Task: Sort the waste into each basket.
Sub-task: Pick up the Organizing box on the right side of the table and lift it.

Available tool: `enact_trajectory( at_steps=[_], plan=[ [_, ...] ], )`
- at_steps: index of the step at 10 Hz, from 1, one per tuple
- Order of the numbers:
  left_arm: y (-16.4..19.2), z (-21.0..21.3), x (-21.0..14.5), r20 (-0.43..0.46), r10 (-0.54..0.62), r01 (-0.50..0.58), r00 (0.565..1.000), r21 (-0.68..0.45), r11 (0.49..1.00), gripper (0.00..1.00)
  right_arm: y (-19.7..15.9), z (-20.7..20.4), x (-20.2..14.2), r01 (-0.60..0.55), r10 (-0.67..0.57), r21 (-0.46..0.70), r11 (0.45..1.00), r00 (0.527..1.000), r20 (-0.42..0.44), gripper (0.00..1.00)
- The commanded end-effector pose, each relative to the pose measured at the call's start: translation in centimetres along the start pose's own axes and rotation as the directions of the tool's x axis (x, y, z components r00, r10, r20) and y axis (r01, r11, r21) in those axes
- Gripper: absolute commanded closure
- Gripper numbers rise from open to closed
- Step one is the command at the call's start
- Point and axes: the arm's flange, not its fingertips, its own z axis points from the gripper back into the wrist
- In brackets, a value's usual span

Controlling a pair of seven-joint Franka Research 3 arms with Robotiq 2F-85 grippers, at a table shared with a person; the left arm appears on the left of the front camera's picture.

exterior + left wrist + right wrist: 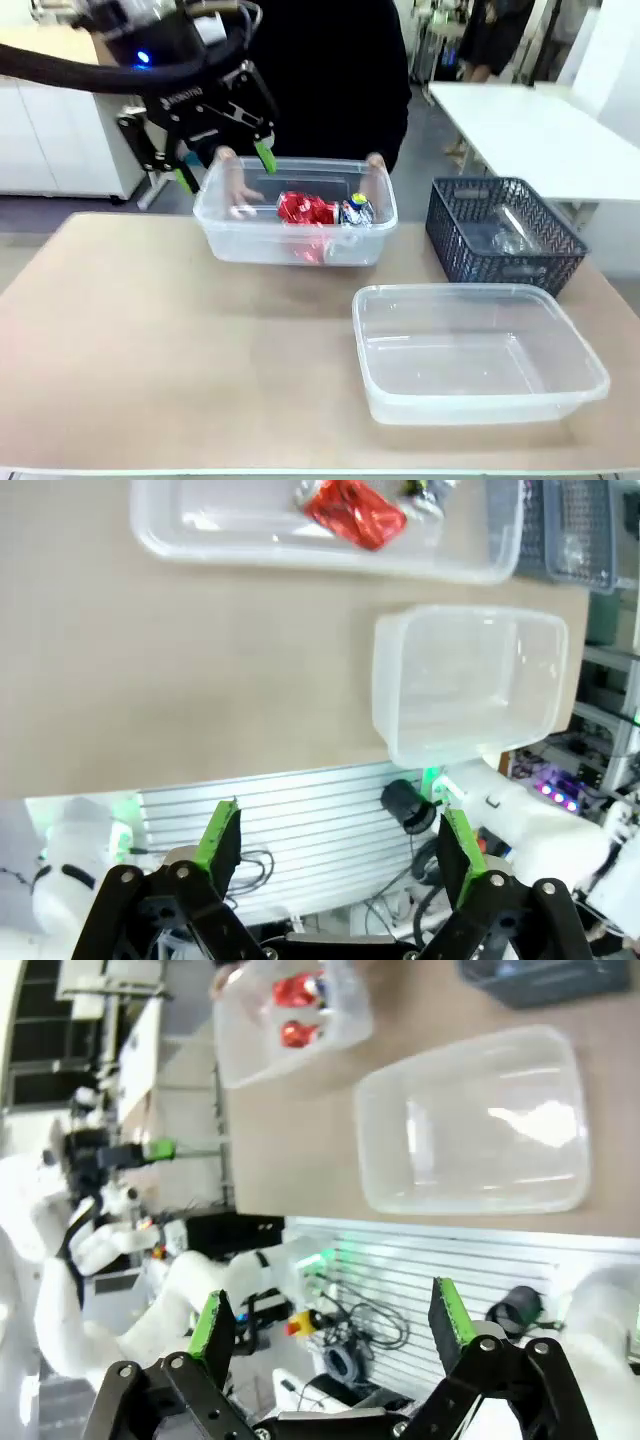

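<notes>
Red can [305,210] in tub [262,248] | front adds hand [235,190] | left end effector [338,820], right end effector [330,1300]: spread, empty

Left gripper [225,168] held high, tilted downward, fingers spread wide, nothing between, right gripper [330,1302] equally wide, empty

I work over a pale tan tabletop [150,340] that fills the lower frame. At upper left a white cabinet [50,140] stands on a grey floor [40,205]. At upper right a long white table [540,130] runs back beside a white wall [622,50]. The light is bright and even.
</notes>
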Motion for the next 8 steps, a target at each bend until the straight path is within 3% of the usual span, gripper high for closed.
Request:
enact_trajectory(
  at_steps=[1, 3, 4, 6, 7, 8],
  plan=[
    [1.4, 0.8, 2.6, 0.016, 0.014, -0.014, 1.0, -0.002, 1.0, 0.0, 1.2, -0.8, 1.6, -0.015, 0.017, 0.062, 0.998, 0.999, -0.04, 0.0],
    [1.4, 0.8, 2.6, 0.016, 0.014, -0.014, 1.0, -0.002, 1.0, 0.0, 1.2, -0.8, 1.6, -0.015, 0.017, 0.062, 0.998, 0.999, -0.04, 0.0],
    [0.3, 0.2, 0.5, 0.008, 0.008, -0.008, 1.0, 0.004, 1.0, 0.0, 0.2, -0.4, 0.3, 0.009, -0.009, 0.015, 1.0, 1.0, -0.008, 0.0],
    [-6.7, -6.1, 1.8, -0.121, 0.075, -0.075, 0.99, 0.008, 0.997, 0.0, -1.5, -8.2, 0.8, -0.105, 0.074, -0.276, 0.955, 0.99, -0.122, 0.0],
    [-9.8, -9.7, 1.8, -0.192, 0.096, -0.09, 0.977, 0.041, 0.995, 0.0, -3.9, -10.6, 0.4, -0.132, 0.077, -0.344, 0.93, 0.983, -0.169, 0.0],
    [-12.3, -13.0, 1.4, -0.202, 0.123, -0.102, 0.972, 0.114, 0.988, 0.0, -6.9, -12.8, -0.1, -0.116, 0.048, -0.402, 0.908, 0.983, -0.175, 0.0]
  ],
)
